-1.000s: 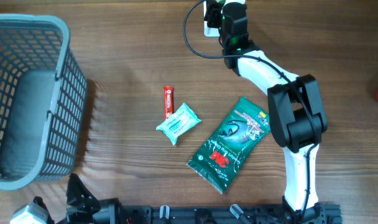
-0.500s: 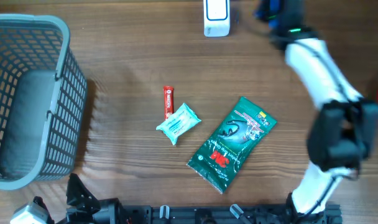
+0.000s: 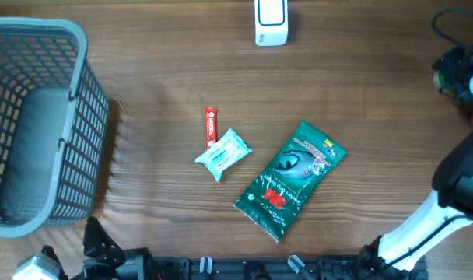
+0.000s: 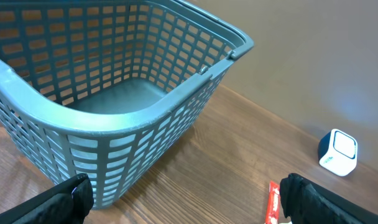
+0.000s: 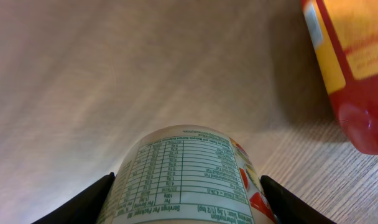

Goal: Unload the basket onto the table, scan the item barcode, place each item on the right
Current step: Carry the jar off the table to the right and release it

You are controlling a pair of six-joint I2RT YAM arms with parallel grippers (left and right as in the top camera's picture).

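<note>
Right gripper (image 5: 187, 188): jaws clamped on a can (image 5: 186, 163), one finger on each side of its round body. The can's nutrition label faces the wrist camera. The can hangs above the bare wood, and a red bottle (image 5: 350, 68) lies on the table (image 3: 159, 62) just beyond it, to the upper right of that view. Seen from overhead, this gripper sits at the far right edge of the table, well apart from the scanner (image 3: 270, 22); the can itself cannot be made out from there.

Left gripper (image 4: 186, 186): jaws wide apart, nothing between them. It is high at the near left corner. Its camera looks over the grey-blue basket (image 4: 114, 93) and across to the scanner at the back edge.

Table middle: a red stick packet (image 3: 211, 127) lies touching a pale wipes packet (image 3: 222, 154). A green pouch (image 3: 291, 179) lies flat and tilted, near them on the right. The basket takes up the left end of the table.
</note>
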